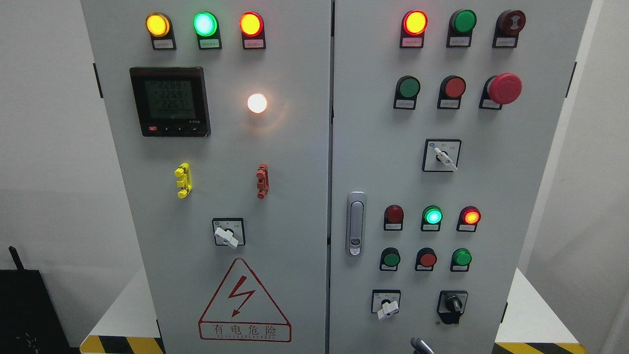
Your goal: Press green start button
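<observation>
At the bottom edge, right of centre, a small grey curved tip [421,345] enters the view; it is probably part of a robot hand, but too little shows to say which arm it belongs to or how its fingers are set. Beyond it stands the pale grey steel control cabinet [295,196] with two doors. On the right door, nearest the tip, sits a row of round push buttons: dark green [391,257], red [427,258], bright green [461,257]. Higher up is another dark green round push button [408,87], beside a red one [454,87] and the red mushroom emergency stop [504,88]. The labels are illegible, so which green button is "start" cannot be told. The step in hand appears to be the approach; the next move calls for raising a fingertip squarely to the chosen green button, clear of its red neighbour.
</observation>
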You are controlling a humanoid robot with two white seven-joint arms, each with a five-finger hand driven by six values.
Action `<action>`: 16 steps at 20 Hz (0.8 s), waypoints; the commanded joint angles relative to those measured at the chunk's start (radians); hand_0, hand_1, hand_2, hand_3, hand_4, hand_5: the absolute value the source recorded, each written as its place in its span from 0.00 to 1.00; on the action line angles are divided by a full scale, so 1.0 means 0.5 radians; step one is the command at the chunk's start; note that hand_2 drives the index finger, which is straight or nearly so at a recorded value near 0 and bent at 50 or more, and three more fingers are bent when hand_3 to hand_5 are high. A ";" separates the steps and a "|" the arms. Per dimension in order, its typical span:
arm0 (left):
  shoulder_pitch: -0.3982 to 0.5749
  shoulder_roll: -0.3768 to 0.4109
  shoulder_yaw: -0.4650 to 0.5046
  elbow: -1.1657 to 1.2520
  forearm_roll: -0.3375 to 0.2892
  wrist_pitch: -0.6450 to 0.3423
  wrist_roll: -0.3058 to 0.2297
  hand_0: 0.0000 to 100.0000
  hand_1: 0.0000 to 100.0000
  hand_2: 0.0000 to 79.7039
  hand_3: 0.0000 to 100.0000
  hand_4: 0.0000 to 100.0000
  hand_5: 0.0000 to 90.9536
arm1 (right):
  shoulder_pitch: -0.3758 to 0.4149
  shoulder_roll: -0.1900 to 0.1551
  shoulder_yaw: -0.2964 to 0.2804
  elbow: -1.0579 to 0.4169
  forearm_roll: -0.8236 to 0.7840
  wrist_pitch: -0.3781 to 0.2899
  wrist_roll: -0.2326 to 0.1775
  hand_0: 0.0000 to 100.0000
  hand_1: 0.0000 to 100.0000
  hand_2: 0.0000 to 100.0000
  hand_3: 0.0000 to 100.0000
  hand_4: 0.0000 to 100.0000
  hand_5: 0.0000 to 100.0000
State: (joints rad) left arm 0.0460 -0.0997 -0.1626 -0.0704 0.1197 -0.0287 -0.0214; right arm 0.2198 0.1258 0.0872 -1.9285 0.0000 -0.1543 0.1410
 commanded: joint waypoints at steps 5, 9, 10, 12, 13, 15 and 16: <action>0.000 0.000 0.000 0.000 0.000 -0.001 0.000 0.12 0.56 0.00 0.00 0.00 0.00 | -0.001 0.000 -0.018 -0.021 -0.018 -0.041 -0.024 0.00 0.21 0.00 0.00 0.00 0.00; 0.000 0.000 0.000 0.000 0.000 -0.001 0.000 0.12 0.56 0.00 0.00 0.00 0.00 | -0.028 -0.003 -0.018 -0.021 0.147 -0.087 -0.040 0.04 0.28 0.00 0.00 0.00 0.00; 0.000 0.000 0.000 0.000 0.000 -0.001 0.000 0.12 0.56 0.00 0.00 0.00 0.00 | -0.047 -0.003 -0.018 -0.021 0.184 -0.090 -0.043 0.06 0.29 0.00 0.03 0.00 0.00; 0.000 0.000 0.000 0.000 0.000 -0.001 0.000 0.12 0.56 0.00 0.00 0.00 0.00 | -0.087 -0.003 -0.021 -0.021 0.257 -0.096 -0.049 0.07 0.30 0.00 0.09 0.03 0.00; 0.000 0.000 0.000 0.000 0.000 -0.001 0.000 0.12 0.56 0.00 0.00 0.00 0.00 | -0.102 0.000 -0.021 -0.021 0.297 -0.096 -0.070 0.08 0.31 0.00 0.13 0.07 0.00; 0.000 0.000 0.000 0.000 0.000 -0.001 0.000 0.12 0.56 0.00 0.00 0.00 0.00 | -0.130 0.003 -0.024 -0.021 0.407 -0.112 -0.098 0.09 0.31 0.00 0.18 0.12 0.00; 0.000 0.000 0.000 0.000 0.000 -0.001 0.000 0.12 0.56 0.00 0.00 0.00 0.00 | -0.142 0.003 -0.033 -0.027 0.475 -0.124 -0.101 0.10 0.32 0.00 0.23 0.17 0.00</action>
State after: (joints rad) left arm 0.0460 -0.0997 -0.1625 -0.0705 0.1197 -0.0286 -0.0214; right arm 0.1818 0.1255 0.0798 -1.9362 0.1219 -0.2053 0.1011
